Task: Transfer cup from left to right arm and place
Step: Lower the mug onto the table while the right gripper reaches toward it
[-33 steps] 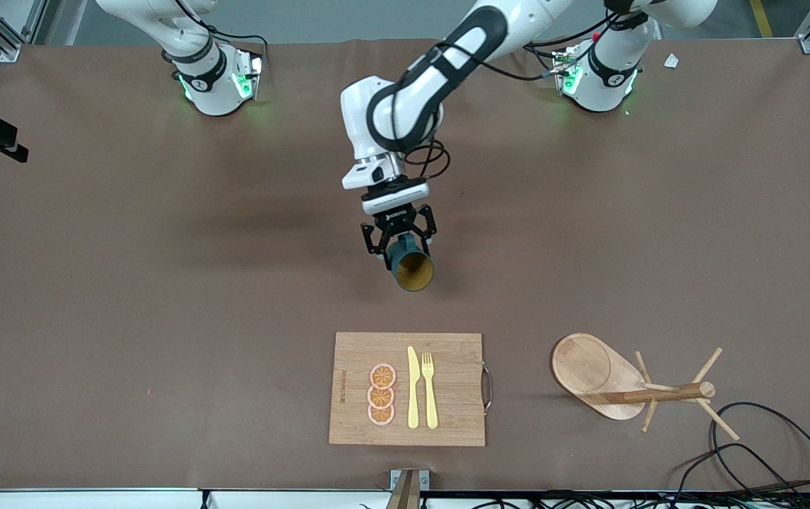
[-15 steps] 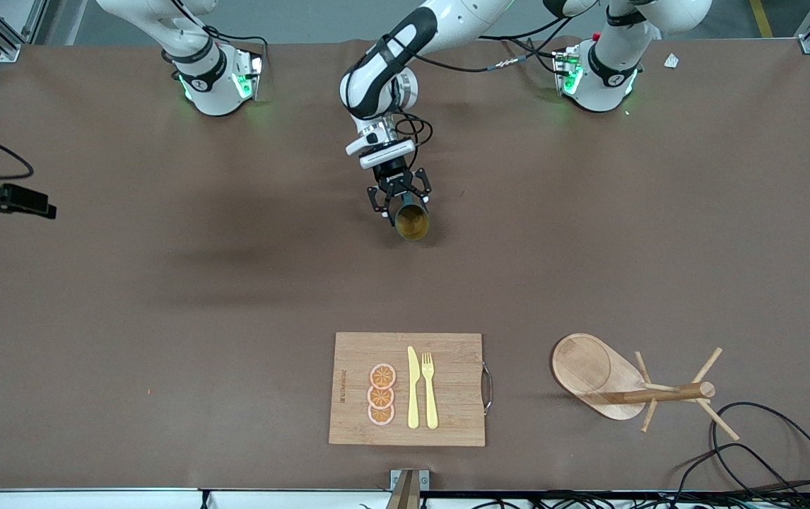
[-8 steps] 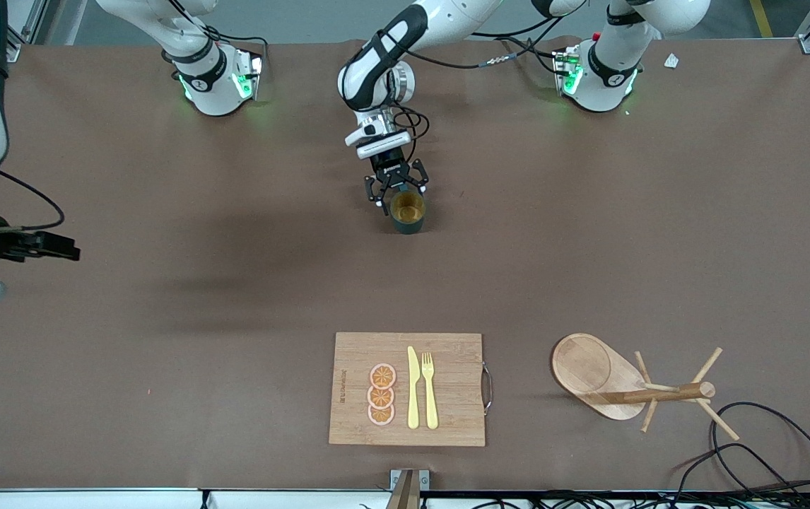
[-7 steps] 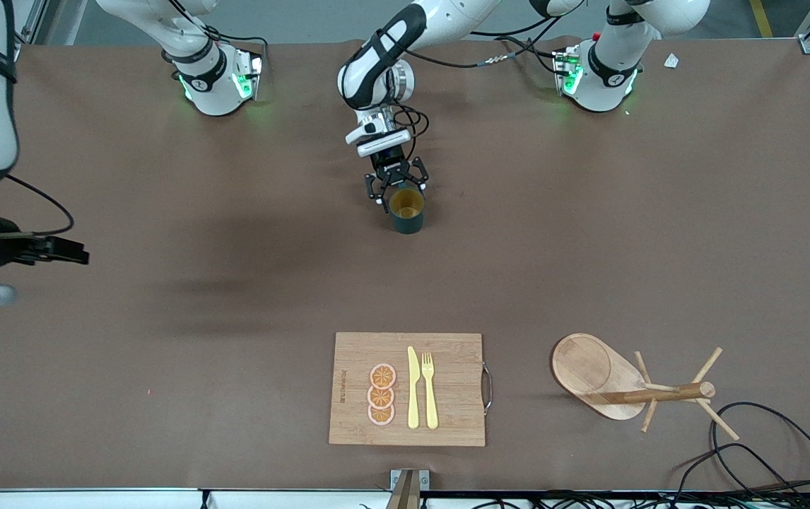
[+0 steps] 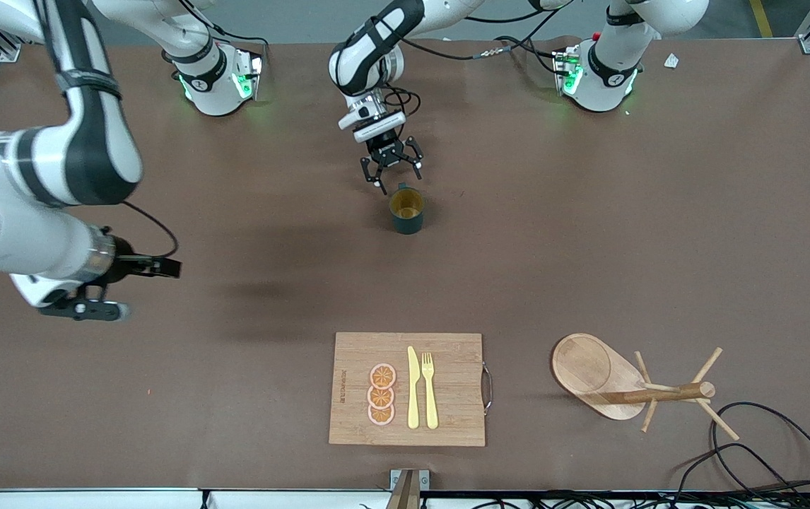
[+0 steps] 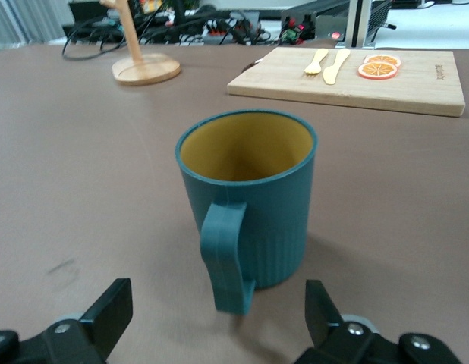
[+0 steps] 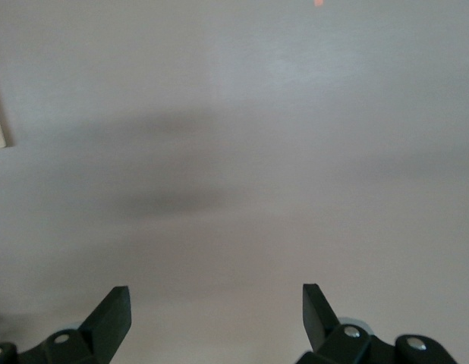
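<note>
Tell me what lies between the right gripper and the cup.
Nothing: in the front view only bare brown table separates the open right gripper from the cup. The open left gripper sits just clear of the cup.

No text, label, brand, number or sign can be read. A dark line of print is seen along one edge of the cutting board (image 5: 406, 389), beside the orange slices (image 5: 381, 394), but its letters cannot be made out.
</note>
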Robot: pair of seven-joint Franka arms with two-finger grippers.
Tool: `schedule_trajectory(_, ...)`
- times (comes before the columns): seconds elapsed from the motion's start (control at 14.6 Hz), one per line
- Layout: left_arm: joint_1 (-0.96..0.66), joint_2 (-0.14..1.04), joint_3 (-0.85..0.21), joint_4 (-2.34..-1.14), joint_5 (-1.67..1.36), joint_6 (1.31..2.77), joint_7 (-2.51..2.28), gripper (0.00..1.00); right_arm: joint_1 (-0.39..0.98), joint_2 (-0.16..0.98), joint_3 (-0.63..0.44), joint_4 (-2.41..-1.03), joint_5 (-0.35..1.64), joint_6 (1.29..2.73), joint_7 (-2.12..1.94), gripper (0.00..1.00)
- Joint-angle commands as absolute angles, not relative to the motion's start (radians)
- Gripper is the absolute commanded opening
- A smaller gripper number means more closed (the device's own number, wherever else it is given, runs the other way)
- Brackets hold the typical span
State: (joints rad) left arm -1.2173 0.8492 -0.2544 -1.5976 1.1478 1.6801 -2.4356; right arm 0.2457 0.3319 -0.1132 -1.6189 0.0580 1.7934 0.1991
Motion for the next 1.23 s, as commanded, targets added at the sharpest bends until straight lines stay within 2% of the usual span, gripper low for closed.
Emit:
schedule_trajectory(0.0, -1.226, 0.772, -0.293, -1.601, 1.077, 1.599, -2.441, 0.99, 0.325, 0.313, -0.118, -1.702, 0.098, 1.877, 0.224, 1.00)
schedule_trajectory(0.14, -1.220, 0.698, -0.314, -1.626, 1.011, 1.554, -2.436, 0.99, 0.383, 0.314, -0.118, -1.761, 0.127, 1.972, 0.224, 1.00)
schedule_trajectory(0.48, -1.172, 0.445, -0.314, -1.700, 0.832, 1.552, -2.343, 0.99, 0.546, 0.336, -0.118, -1.879, 0.199, 2.179, 0.229, 1.00)
schedule_trajectory(0.89, -0.977, 0.160, -0.313, -1.715, 0.646, 1.536, -2.027, 0.99, 0.722, 0.364, -0.120, -1.945, 0.229, 2.330, 0.340, 1.00)
schedule_trajectory(1.02, -0.904, 0.094, -0.313, -1.713, 0.602, 1.536, -1.903, 0.99, 0.767, 0.370, -0.120, -1.983, 0.229, 2.407, 0.409, 1.00)
schedule_trajectory(1.16, -0.826, 0.046, -0.307, -1.709, 0.563, 1.534, -1.762, 0.99, 0.804, 0.376, -0.120, -1.987, 0.229, 2.416, 0.419, 1.00)
